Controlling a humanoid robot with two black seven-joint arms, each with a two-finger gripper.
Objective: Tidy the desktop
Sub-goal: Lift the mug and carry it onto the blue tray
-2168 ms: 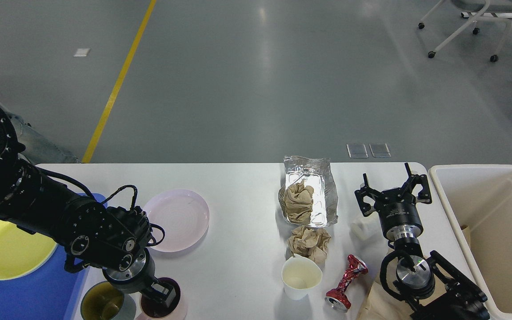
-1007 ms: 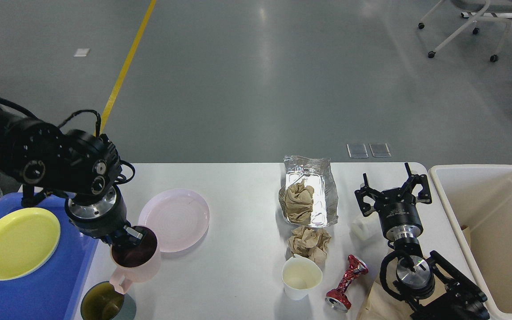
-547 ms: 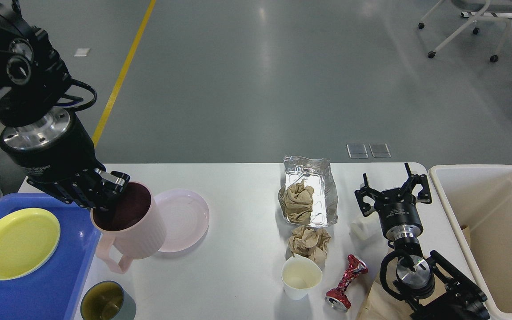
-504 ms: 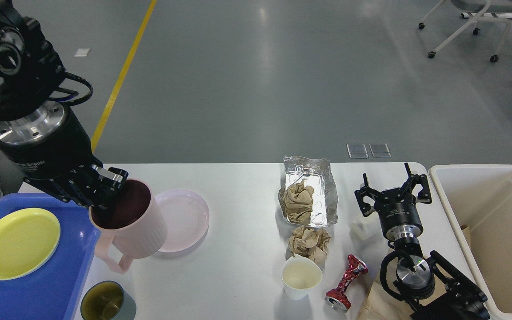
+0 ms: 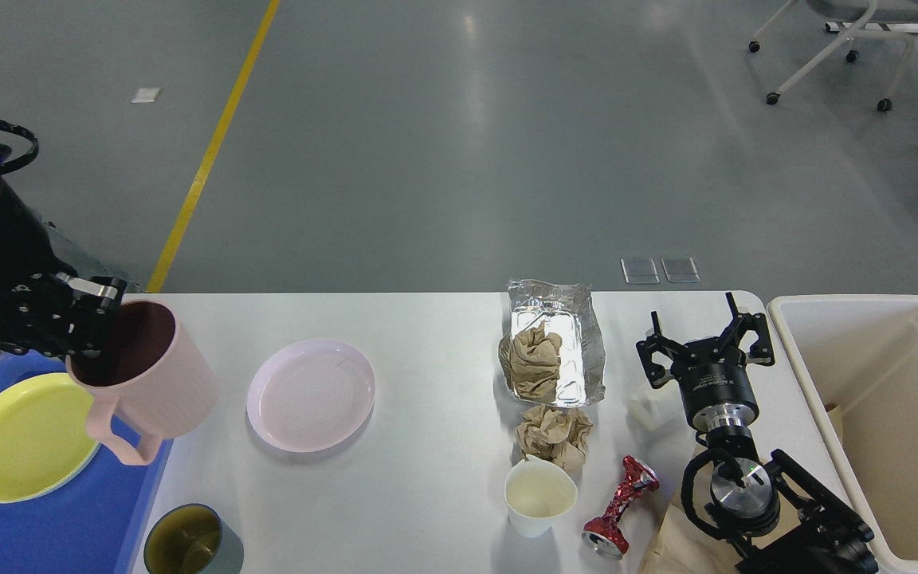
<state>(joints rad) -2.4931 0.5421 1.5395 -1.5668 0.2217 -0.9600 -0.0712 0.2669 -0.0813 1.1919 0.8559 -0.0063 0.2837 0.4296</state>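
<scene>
The white desktop (image 5: 427, 359) fills the lower half of the head view. My left gripper (image 5: 84, 335) is shut on the rim of a pink mug (image 5: 152, 383) with a dark inside, holding it in the air over the right edge of the blue tray (image 5: 52, 526). A yellow plate (image 5: 5, 438) lies on that tray. My right gripper (image 5: 704, 335) stands open above the desktop's right side, holding nothing, with a small white object (image 5: 650, 410) just left of its wrist.
On the desktop lie a pink plate (image 5: 311, 395), a grey-green cup (image 5: 188, 542), a foil tray (image 5: 578, 351) holding crumpled brown paper, another paper ball (image 5: 555, 434), a white paper cup (image 5: 540, 496) and a crushed red can (image 5: 622, 506). A cream bin (image 5: 889, 414) stands at the right.
My left gripper lifted the pink mug from the desktop's front edge, then carried it left, off the pink plate's side to above the blue tray's edge. The right arm has not moved.
</scene>
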